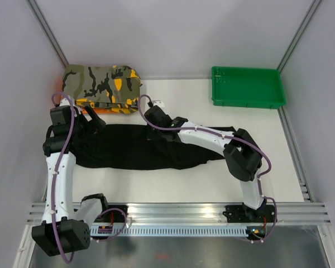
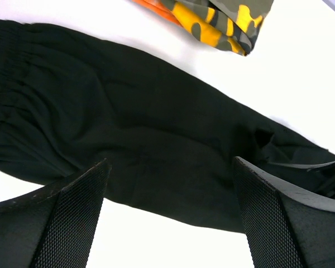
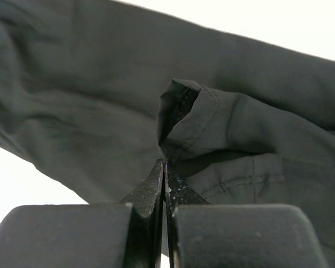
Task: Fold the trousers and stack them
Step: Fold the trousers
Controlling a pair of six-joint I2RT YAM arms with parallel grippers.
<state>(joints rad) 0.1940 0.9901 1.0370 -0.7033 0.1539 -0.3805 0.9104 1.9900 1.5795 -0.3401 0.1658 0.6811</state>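
Trousers (image 1: 128, 149), fold in hand: right pincer (image 3: 165, 166) clamped on a hem (image 3: 181, 106), left pincer (image 2: 170, 163) apart; next, likely let hem go.

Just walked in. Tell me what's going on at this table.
Two robot arms are working on black trousers spread lengthwise across the table. The right gripper is shut, pinching a bunched fold of fabric over their middle. The left gripper hangs open over the waistband end, holding nothing. A folded camouflage garment lies at the back left, and a green tray sits at the back right.
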